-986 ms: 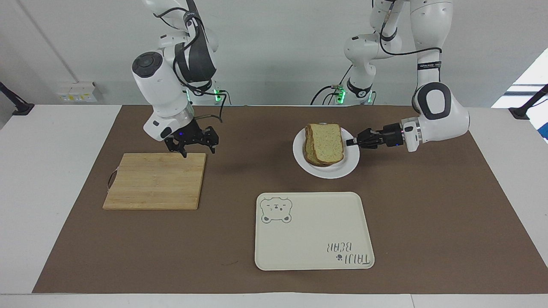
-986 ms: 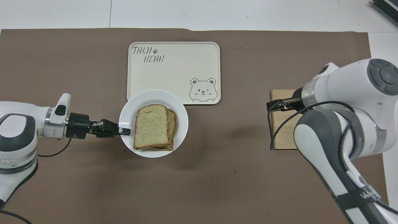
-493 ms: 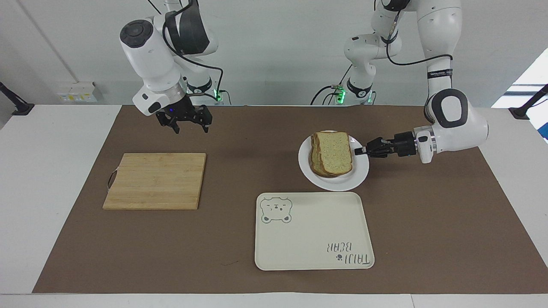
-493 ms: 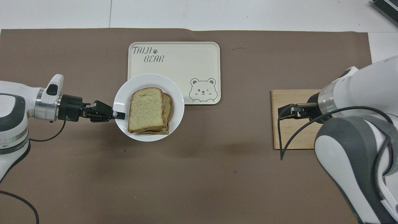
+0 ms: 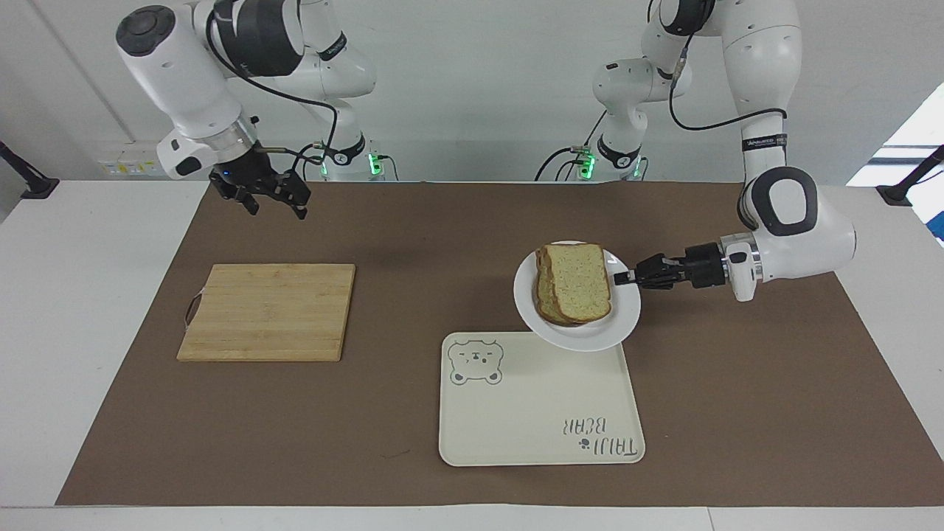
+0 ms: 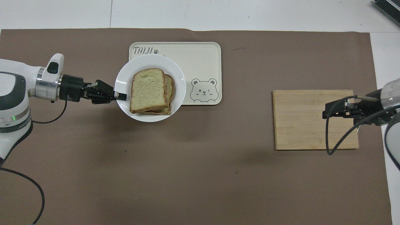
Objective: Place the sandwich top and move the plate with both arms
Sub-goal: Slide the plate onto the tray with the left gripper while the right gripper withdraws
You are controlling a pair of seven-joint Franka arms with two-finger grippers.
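Bread top point(image 5: 582, 282) is already on: plain slice capping the stack on the plate point(image 5: 623, 313), lower slices peeking out at the edge, filling hidden from me. So I read step one as done and we're in the plate move.

Plate is in the air, pinched at its rim by the left gripper point(image 5: 618, 278), fingers clamped on the edge facing the left arm's end of the table. In the overhead view the plate point(image 6: 125, 79) hangs over the tray's corner by the lettering, partly over the brown mat point(image 5: 413, 236). Looks slightly tilted from the facing camera; can't say how much.

Next move, my call: carry it fully over the tray point(image 5: 516, 413), level it, lower, then let go. One-sided rim grip, so slow and flat or the stack slides.

Tray has nothing resting in it. Cutting board point(image 5: 267, 312) at the right arm's end is bare.

Right gripper point(image 5: 267, 198) is raised over the cutting board, fingers spread, holding nothing, waiting.
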